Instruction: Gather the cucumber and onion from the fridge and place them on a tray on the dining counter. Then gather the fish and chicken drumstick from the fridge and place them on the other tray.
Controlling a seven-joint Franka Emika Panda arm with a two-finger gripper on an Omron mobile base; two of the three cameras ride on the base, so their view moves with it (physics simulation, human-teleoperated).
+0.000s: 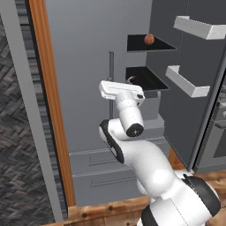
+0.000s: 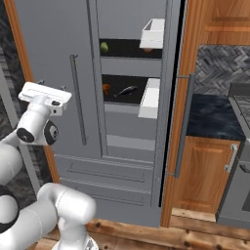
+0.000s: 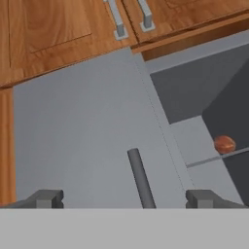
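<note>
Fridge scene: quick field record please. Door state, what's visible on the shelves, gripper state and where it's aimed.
fridge: right door open, left door closed
upper shelf: onion
lower shelf: fish, with a small orange item beside it, too small to identify
door bins: white, contents not visible
gripper: open, holding nothing, facing the closed door's bar handle

Closed fridge door and bar handle before hand.

Kitchen, open fridge, wooden cupboards
</note>
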